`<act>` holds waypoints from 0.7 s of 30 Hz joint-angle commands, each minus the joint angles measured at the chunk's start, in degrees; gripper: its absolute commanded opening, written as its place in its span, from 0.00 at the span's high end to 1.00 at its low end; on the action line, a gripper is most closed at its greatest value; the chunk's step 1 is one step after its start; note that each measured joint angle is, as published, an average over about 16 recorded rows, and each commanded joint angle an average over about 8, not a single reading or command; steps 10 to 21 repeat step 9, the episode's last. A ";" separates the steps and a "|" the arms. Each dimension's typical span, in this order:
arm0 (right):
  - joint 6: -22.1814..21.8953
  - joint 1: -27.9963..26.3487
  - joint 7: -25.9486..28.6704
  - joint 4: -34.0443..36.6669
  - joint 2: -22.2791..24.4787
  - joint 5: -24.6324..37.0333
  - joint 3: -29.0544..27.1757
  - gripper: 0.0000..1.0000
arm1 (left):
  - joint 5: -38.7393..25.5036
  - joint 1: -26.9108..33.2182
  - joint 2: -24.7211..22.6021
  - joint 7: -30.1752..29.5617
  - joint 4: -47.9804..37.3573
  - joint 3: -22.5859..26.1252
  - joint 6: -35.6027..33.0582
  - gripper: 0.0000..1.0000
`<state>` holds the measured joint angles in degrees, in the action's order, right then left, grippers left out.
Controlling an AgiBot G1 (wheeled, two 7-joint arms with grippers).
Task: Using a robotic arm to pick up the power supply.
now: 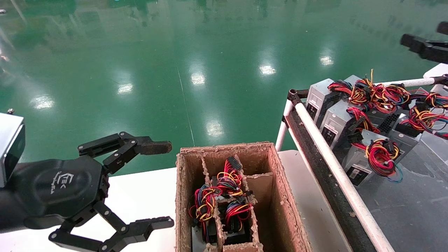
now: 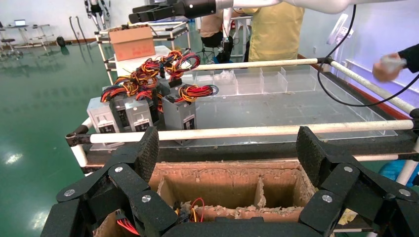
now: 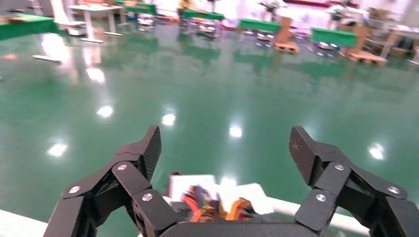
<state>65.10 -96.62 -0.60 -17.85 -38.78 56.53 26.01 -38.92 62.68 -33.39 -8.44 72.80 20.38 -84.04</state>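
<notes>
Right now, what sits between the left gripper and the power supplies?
Head view: the cardboard box, then the white rail, lie between the left gripper and the power supplies.

Bright overhead lamps throw white glare patches across the glossy green floor (image 1: 210,70); the right wrist view is blurred.

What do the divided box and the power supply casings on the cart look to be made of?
The divided box looks like brown pulp cardboard: matte, fibrous, with ragged edges. The power supply casings look like light grey sheet metal with a dull sheen, perforated vents and light grey end faces.
</notes>
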 commanded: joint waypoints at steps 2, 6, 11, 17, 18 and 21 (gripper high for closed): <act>1.32 2.25 0.73 -3.58 0.24 -0.94 -0.64 0.00 | 0.00 0.00 0.00 0.00 0.00 0.00 0.00 0.00; 3.07 5.22 1.69 -8.30 0.56 -2.19 -1.49 0.00 | 0.00 0.00 0.00 0.00 0.00 0.01 0.00 0.00; 3.73 6.35 2.06 -10.09 0.68 -2.66 -1.81 0.00 | 0.00 0.00 0.00 0.00 0.00 0.01 0.00 0.00; 3.73 6.35 2.06 -10.09 0.68 -2.66 -1.81 0.00 | 0.00 0.00 0.00 0.00 0.00 0.01 0.00 0.00; 3.73 6.35 2.06 -10.09 0.68 -2.66 -1.81 0.00 | 0.00 0.00 0.00 0.00 0.00 0.01 0.00 0.00; 3.73 6.35 2.06 -10.09 0.68 -2.66 -1.81 0.00 | 0.00 0.00 0.00 0.00 0.00 0.01 0.00 0.00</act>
